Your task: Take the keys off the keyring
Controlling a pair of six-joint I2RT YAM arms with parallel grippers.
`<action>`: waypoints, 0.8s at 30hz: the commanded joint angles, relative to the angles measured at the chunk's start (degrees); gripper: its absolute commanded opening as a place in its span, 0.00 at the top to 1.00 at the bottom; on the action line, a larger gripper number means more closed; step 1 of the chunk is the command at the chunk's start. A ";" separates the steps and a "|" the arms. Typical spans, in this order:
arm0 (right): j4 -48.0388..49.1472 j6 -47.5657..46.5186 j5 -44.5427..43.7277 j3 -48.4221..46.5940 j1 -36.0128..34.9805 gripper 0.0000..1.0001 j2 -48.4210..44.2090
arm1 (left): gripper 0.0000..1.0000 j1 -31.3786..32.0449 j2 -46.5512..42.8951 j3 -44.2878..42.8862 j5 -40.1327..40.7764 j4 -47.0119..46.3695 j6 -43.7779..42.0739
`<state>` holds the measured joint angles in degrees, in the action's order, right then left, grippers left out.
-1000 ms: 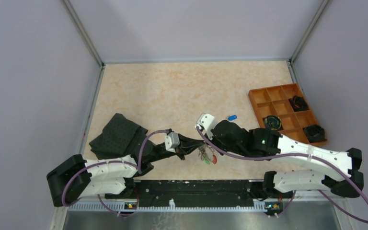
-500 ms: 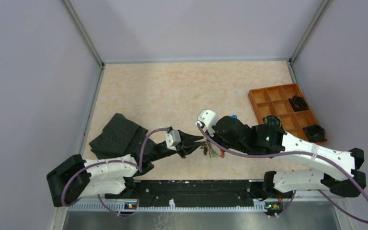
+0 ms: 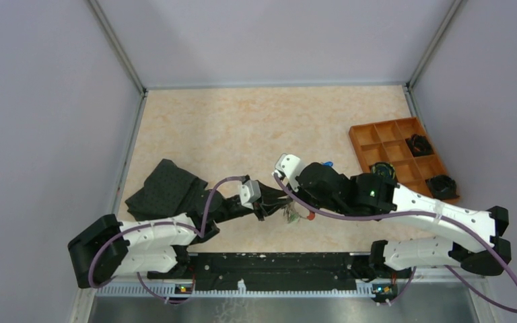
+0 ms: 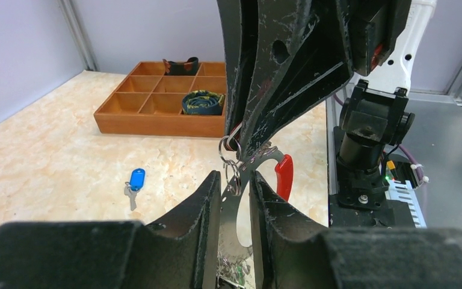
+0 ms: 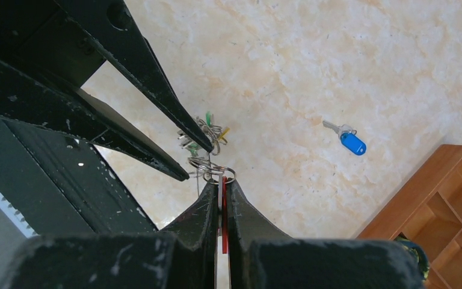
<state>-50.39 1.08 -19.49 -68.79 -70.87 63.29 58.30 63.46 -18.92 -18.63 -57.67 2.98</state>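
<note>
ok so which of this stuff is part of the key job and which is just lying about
Job: keyring, gripped by the right gripper; keys hanging on it; blue key on the table.
Lying about: wooden tray with coiled bits; black cloth.

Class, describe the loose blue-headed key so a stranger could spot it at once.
Start at the orange tray on the right of the table. Just left of the tray, a small key lies flat and alone. It has a blue head and lies loose; the other keys hang bunched on the keyring held by the right pincer.
</note>
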 commanded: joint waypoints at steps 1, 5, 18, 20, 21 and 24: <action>2.70 0.25 -0.60 -3.16 -0.76 1.00 0.08 | 0.70 -0.12 0.98 -2.73 -0.96 -0.54 -0.87; 2.79 0.37 -0.26 -3.13 -0.81 1.00 0.08 | 0.72 -0.16 1.62 -3.31 -0.71 0.36 -0.87; 2.13 0.50 -0.02 -2.93 -0.94 1.00 -0.36 | 1.00 -0.14 2.79 -4.11 -1.68 2.68 -2.49; 1.34 0.41 -0.99 -2.95 -0.94 1.00 -0.35 | 1.00 -0.12 2.66 -4.11 -2.01 3.27 -2.54; 0.92 0.41 -1.75 -2.94 -0.94 1.00 -0.40 | 1.00 -0.12 2.56 -3.92 -2.06 3.35 -2.54; -0.49 0.25 -3.96 -2.74 -0.94 1.00 -0.93 | 1.00 -0.12 1.88 -2.91 -2.83 1.97 -2.54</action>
<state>-50.98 1.13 -19.70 -68.79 -71.13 63.46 58.33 65.91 -21.26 -19.90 -54.17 1.52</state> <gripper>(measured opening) 0.020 0.008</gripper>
